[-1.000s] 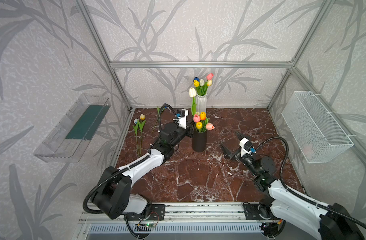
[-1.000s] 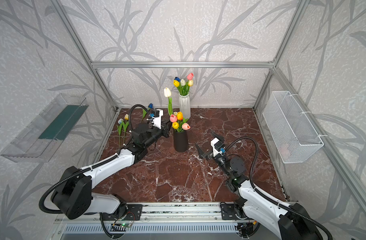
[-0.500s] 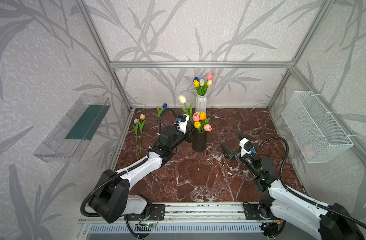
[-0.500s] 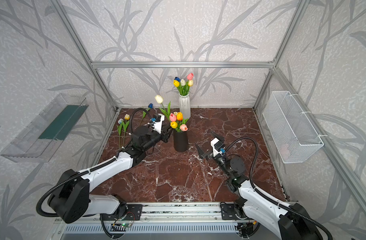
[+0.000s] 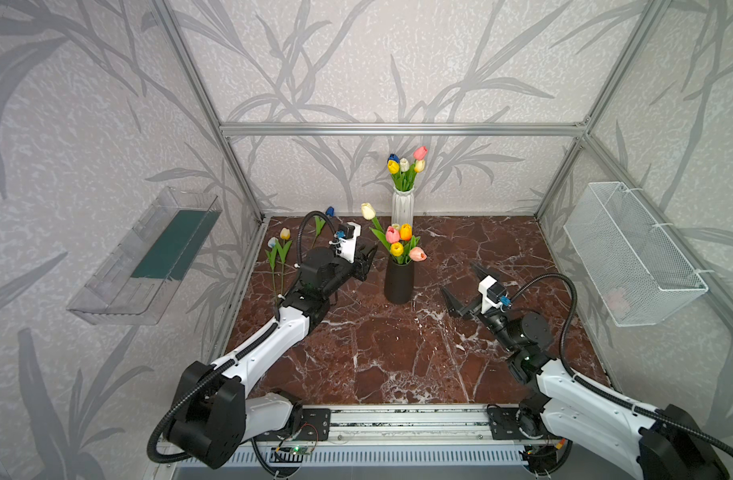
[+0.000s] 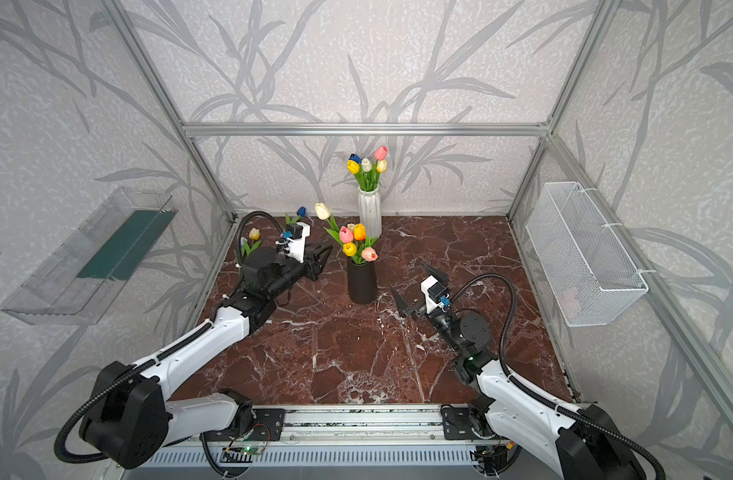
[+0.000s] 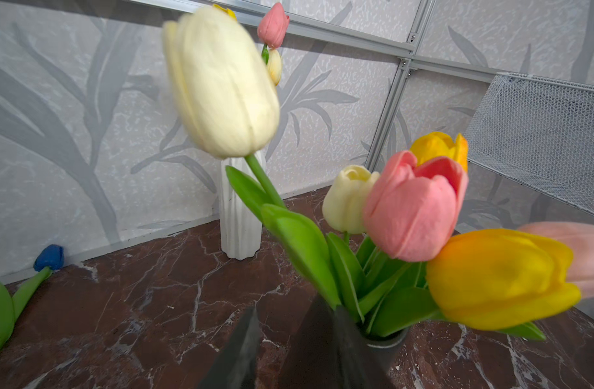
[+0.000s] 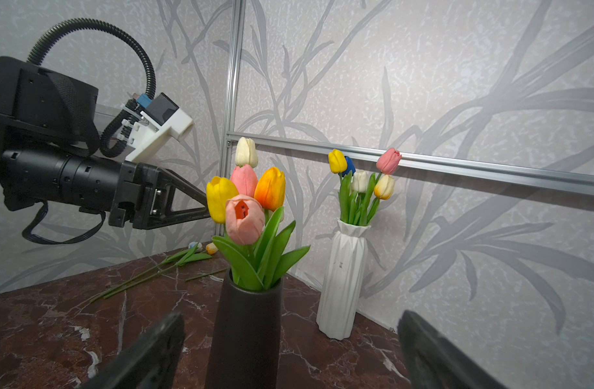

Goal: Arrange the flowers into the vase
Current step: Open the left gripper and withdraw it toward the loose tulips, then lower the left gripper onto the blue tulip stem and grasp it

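Observation:
A black vase (image 5: 399, 282) (image 6: 361, 282) (image 8: 245, 330) holds pink, yellow and orange flowers (image 5: 400, 245). A white tulip (image 5: 368, 210) (image 6: 322, 211) (image 7: 221, 84) also stands in it, leaning out to the left on its long stem. My left gripper (image 5: 366, 259) (image 6: 323, 257) (image 7: 282, 353) is just left of the bouquet, open, with nothing between its fingers. My right gripper (image 5: 464, 286) (image 6: 414, 289) (image 8: 288, 353) hovers right of the black vase, wide open and empty. A white ribbed vase (image 5: 403, 207) (image 8: 342, 283) at the back holds several more flowers.
Loose tulips lie along the left edge of the marble floor: a yellow one (image 5: 285, 234) (image 6: 254, 233) and a blue one (image 5: 329, 211) (image 7: 49, 257). A wire basket (image 5: 630, 253) hangs on the right wall. A clear shelf (image 5: 148, 257) hangs on the left wall.
My left gripper has opened and let go of the white tulip. The tulip has sunk into the black vase and tipped left. The right arm has not moved.

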Tool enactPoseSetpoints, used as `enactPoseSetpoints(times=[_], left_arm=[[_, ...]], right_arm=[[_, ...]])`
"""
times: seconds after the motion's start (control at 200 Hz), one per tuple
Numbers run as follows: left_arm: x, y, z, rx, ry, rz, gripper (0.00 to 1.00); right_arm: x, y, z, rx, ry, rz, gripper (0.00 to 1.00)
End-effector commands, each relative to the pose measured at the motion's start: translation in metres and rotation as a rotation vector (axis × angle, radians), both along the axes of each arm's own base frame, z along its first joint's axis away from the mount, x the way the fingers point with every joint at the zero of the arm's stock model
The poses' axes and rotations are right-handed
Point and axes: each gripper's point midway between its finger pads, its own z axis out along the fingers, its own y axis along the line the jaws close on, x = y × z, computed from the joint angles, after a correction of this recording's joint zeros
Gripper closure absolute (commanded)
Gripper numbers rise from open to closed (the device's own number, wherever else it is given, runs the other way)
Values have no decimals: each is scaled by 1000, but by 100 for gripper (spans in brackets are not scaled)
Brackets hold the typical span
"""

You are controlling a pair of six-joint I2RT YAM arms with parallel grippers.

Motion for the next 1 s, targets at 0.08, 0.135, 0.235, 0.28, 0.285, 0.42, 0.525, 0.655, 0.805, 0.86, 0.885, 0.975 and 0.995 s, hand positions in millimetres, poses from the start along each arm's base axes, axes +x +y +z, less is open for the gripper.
enactPoseSetpoints(times=[0.08,0.135,0.235,0.28,0.285,0.42,0.525,0.655,0.805,0.86,0.885,0.975,0.995], left_arm=[[22,34,-2,-22,18,128,53],[40,61,-19,8,95,276,46],[73,111,-59,117,289,486,46],[84,131,-78,145,383,538,46],[85,134,-80,146,391,543,46],[117,184,-132,266,654,611,46],[136,203,-167,406,844,600,41],[166,213,-196,563,922,567,38],[195,224,-214,651,946,566,38],[203,224,-220,647,947,555,38],[207,225,-222,647,947,554,38],[219,224,-232,647,926,541,38],[221,223,-234,645,922,534,38]], right_arm=[[-2,-2,9,15,-37,-11,0],[-3,-2,9,16,-38,-9,0],[-2,-1,8,16,-34,-3,0],[-3,-1,9,16,-36,-1,1],[-2,0,9,15,-35,0,1],[-2,-1,8,14,-32,-2,1],[-2,0,8,13,-31,0,0],[-2,0,8,11,-35,-2,1],[-3,-1,11,10,-46,-3,1],[-4,-2,13,7,-51,-8,0],[-4,-2,13,4,-52,-10,0],[-5,-3,14,5,-58,-14,1],[-5,-3,14,5,-58,-14,0]])
